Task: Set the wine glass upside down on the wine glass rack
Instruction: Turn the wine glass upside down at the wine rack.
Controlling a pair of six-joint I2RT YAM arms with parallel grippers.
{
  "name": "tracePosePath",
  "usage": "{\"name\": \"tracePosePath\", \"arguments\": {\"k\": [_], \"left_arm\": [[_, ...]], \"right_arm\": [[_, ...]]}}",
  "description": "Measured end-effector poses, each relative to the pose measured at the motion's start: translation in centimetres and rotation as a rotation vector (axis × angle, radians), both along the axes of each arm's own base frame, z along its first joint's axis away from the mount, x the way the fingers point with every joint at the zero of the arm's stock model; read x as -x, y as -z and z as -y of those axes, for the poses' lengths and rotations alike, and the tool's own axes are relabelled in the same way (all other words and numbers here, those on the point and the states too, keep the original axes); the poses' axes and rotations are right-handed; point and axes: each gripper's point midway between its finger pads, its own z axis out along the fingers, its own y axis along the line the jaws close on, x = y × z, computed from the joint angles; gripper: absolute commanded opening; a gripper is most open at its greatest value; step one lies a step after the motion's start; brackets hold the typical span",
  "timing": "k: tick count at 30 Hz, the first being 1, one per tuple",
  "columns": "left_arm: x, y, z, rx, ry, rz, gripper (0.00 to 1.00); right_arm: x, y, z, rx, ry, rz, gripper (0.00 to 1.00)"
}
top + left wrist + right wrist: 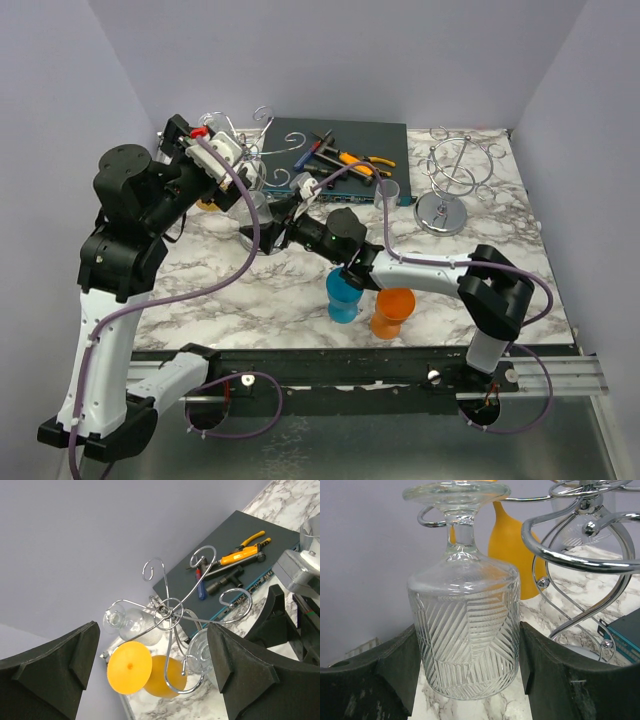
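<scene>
A clear ribbed wine glass (465, 630) is upside down, its foot (456, 490) beside a chrome hook of the wine glass rack (580, 560). My right gripper (470, 652) is shut on its bowl, one finger on each side. In the top view the right gripper (270, 228) and the glass (257, 213) are at the front of the back-left rack (245, 150). My left gripper (230, 158) hovers above the rack, open and empty. Its wrist view (152, 637) looks down on the rack (170, 611).
An orange glass (131, 667) and another clear glass (131, 623) hang on the same rack. A dark box with tools (345, 150) lies at the back. A second chrome rack (445, 190) stands back right. A blue cup (342, 296) and an orange cup (392, 312) stand near the front.
</scene>
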Motion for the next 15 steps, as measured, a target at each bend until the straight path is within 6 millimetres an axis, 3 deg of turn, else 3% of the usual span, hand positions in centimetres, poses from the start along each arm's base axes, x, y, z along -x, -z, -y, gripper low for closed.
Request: {"name": "tracePosePath", "arguments": {"k": [8,15], "left_arm": [[-3.5,2.6,1.1,0.076,-0.031,-0.142,0.88],[-5.2,3.4,1.5,0.109,-0.053,-0.188,0.88]], "right_arm": [[-0.4,0.2,-0.6,-0.005,-0.003,-0.007,0.00],[-1.3,0.3,-0.7,-0.015,0.005,-0.008,0.00]]}}
